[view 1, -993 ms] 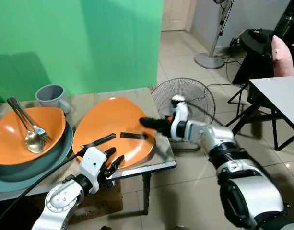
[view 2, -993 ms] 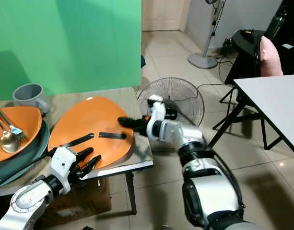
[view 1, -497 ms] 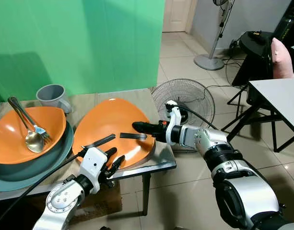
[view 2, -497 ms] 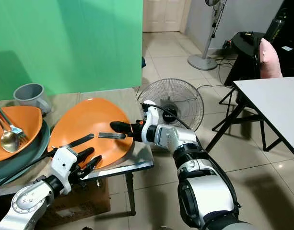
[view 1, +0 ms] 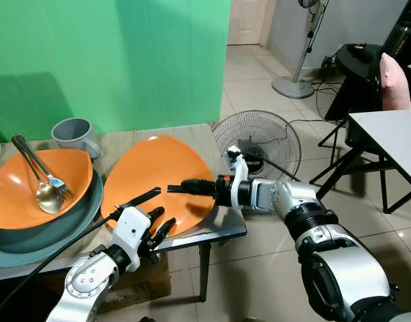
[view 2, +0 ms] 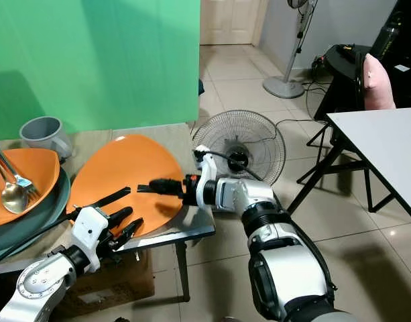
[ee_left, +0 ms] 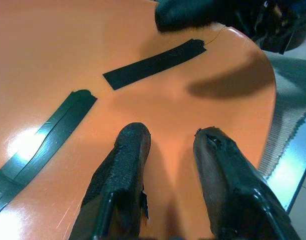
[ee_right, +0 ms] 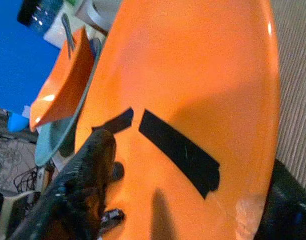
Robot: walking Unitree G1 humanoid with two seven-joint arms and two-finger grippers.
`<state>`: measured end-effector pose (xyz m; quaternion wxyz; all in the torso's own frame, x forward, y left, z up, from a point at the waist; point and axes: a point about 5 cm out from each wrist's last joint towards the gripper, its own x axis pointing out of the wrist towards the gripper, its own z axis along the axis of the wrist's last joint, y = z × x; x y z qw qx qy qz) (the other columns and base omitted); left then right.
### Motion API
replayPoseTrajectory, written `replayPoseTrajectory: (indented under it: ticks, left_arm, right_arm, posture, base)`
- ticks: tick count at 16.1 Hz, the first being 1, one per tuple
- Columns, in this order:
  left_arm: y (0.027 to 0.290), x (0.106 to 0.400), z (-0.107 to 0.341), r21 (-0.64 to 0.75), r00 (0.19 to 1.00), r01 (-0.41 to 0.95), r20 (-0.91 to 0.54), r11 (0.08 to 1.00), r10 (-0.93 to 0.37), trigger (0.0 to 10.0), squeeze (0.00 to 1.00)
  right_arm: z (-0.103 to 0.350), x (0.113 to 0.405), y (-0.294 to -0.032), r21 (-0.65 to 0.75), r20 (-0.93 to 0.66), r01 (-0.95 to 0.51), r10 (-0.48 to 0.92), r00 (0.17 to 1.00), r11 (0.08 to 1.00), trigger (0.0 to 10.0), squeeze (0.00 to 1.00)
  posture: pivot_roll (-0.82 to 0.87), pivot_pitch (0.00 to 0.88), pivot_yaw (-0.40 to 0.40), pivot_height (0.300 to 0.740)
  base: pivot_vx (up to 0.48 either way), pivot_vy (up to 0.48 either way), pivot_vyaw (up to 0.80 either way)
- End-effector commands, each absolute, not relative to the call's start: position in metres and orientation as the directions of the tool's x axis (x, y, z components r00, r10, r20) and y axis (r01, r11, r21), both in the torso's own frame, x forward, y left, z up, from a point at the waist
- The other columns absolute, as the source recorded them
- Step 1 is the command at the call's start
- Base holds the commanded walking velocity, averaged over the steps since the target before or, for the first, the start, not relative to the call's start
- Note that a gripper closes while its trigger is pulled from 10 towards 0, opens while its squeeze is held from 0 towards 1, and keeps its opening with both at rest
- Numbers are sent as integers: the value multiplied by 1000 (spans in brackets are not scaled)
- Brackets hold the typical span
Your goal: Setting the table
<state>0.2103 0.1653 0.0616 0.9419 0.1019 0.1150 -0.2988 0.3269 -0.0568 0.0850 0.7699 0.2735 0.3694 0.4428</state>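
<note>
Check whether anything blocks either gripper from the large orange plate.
Nothing visible does. The right gripper already reaches over the orange plate, and the left gripper sits at its near edge with fingers apart over bare plate surface.

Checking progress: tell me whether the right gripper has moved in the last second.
Yes. The right gripper has reached leftward over the orange plate.

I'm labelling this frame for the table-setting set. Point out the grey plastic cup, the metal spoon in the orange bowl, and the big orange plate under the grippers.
Grey plastic cup (view 1: 72, 131): left eye view, on its outer wall.
Metal spoon (view 1: 47, 196): left eye view, on its bowl end.
Big orange plate (view 1: 151, 164): left eye view, on bare surface towards its far side.
</note>
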Motion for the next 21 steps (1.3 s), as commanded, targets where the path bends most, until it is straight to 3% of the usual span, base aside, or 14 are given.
replayPoseTrajectory:
  ticks: [1, 16, 21]
  left_arm:
    - [162, 199, 42, 79, 741, 623, -377, 778, -556, 10000, 0]
    - [165, 207, 50, 134, 749, 630, -363, 765, -554, 10000, 0]
    - [165, 216, 70, 98, 787, 590, -291, 802, -544, 10000, 0]
  right_arm:
    - [83, 325, -56, 748, -331, -480, 884, 330, 459, 0, 0]
    - [78, 325, -55, 756, -332, -439, 863, 382, 485, 0, 0]
    - [81, 331, -62, 793, -298, -373, 840, 453, 482, 0, 0]
  posture:
    - [-79, 0, -37, 740]
    - [-68, 0, -34, 740]
    - [-57, 0, -36, 740]
  base:
    - [0, 0, 0]
    - [0, 0, 0]
    - [0, 0, 0]
